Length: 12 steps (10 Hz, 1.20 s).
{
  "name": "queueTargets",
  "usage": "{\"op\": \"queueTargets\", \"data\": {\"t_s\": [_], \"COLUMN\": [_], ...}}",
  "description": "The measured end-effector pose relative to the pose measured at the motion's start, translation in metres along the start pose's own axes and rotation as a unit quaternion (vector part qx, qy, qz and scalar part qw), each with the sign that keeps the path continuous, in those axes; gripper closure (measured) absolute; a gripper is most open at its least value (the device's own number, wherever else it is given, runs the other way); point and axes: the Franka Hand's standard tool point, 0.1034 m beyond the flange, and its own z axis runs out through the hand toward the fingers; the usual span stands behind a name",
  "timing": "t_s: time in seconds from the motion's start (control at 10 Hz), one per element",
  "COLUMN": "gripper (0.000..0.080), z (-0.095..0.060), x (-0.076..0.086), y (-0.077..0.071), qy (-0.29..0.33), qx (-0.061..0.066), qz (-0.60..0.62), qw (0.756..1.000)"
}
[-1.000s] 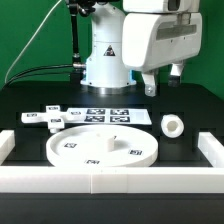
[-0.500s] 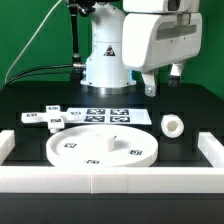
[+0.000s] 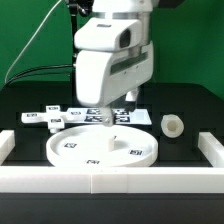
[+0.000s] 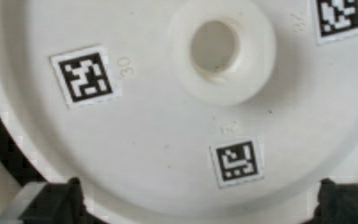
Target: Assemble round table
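The round table's large white disc point(image 3: 100, 147) lies flat on the black table in front of the marker board. In the wrist view the disc point(image 4: 158, 120) fills the frame, showing its centre hole and three square tags. My gripper point(image 3: 108, 110) hangs low over the disc's far edge. It is open and empty point(image 4: 197, 205), with its dark fingers point(image 4: 51, 200) wide apart on either side of the rim. The short cylinder leg point(image 3: 173, 125) lies to the exterior view's right of the disc. The cross-shaped piece point(image 3: 45, 118) lies at the exterior view's left.
The marker board point(image 3: 135, 117) lies behind the disc, partly hidden by my hand. A low white wall bounds the work area at the front point(image 3: 110, 180), left point(image 3: 8, 145) and right point(image 3: 212, 150). The robot base stands at the back.
My arm has swung from high at the exterior view's right down and left, to above the disc's far edge. The parts have not moved.
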Motion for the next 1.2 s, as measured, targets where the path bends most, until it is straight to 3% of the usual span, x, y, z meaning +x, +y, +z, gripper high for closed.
{"op": "queueTargets", "data": {"t_s": [0.1,0.4,0.7,0.9,1.2], "gripper": [0.0150,0.0150,0.0150,0.0150,0.0150], "z": [0.010,0.019,0.019,0.032,0.046], "x": [-0.007,-0.021,-0.020,-0.033,-0.040], "y": [0.006,0.001,0.001,-0.008,-0.016], "qy": [-0.001,-0.005,-0.005,-0.001,-0.005], "qx": [0.005,0.013,0.013,0.011,0.022], "qz": [0.002,0.011,0.012,0.008,0.013], "qw": [1.000,1.000,1.000,1.000,1.000]}}
